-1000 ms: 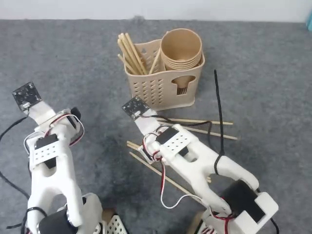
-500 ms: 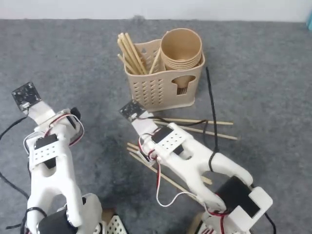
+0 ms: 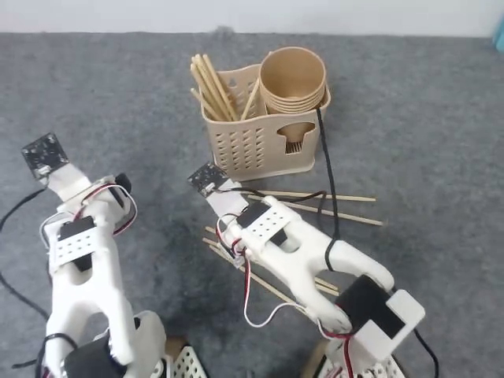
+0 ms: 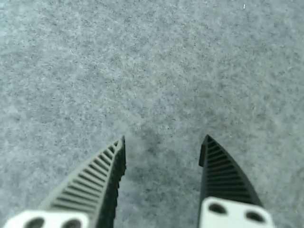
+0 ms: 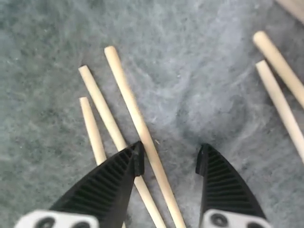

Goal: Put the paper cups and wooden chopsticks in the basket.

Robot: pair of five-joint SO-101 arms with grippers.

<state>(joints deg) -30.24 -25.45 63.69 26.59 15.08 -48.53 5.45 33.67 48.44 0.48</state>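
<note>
The beige basket (image 3: 260,138) stands at the back centre and holds stacked paper cups (image 3: 293,77) and several wooden chopsticks (image 3: 211,85). Loose chopsticks (image 3: 339,197) lie on the carpet in front of it. More chopsticks (image 3: 214,239) poke out beside the right arm (image 3: 272,228). My right gripper (image 5: 171,147) is open, low over three parallel chopsticks (image 5: 107,121); the innermost stick (image 5: 135,123) runs between its fingers. Two more sticks (image 5: 280,90) lie off to the side. My left gripper (image 4: 164,138) is open over bare carpet, at the left arm (image 3: 79,236).
Grey carpet (image 3: 425,142) covers the whole work area. A black cable (image 3: 327,173) runs from the right arm up to the basket's front corner, crossing the loose chopsticks. A pale wall edge runs along the back.
The right arm has lowered slightly toward the chopsticks beneath its gripper. Its black cable has swung left against the basket. The left arm has stayed put.
</note>
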